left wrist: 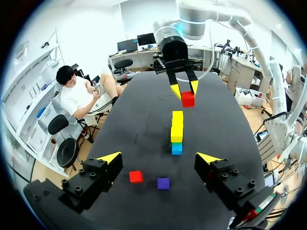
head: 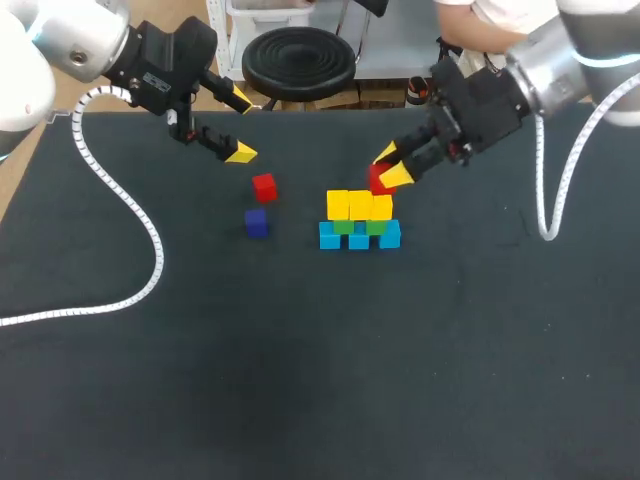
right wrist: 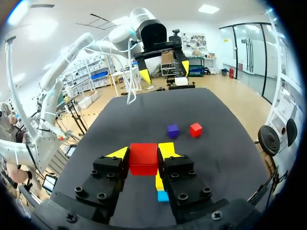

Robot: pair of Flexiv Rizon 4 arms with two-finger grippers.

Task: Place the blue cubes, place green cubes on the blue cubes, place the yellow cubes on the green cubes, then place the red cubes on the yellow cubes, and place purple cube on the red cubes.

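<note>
Right pincer [head: 391, 167] clamps a red cube [head: 378, 181] at the blue-green-yellow stack [head: 359, 222]; left pincer [head: 240, 127] gapes empty. Second red [head: 264, 186] and purple cube [head: 256, 222] lie loose, unplaced

Blue [head: 329, 237], yellow [head: 338, 205] cubes: three each; green [head: 344, 227], red [head: 264, 186]: two; purple [head: 256, 223]: one

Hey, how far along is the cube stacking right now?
Done: blue cubes are down, green cubes sit on them, yellow cubes top those. In hand: the right gripper is shut on a red cube by the stack. Left: placing it, then the second red cube and the purple cube, both loose on the table by the open left gripper.
</note>
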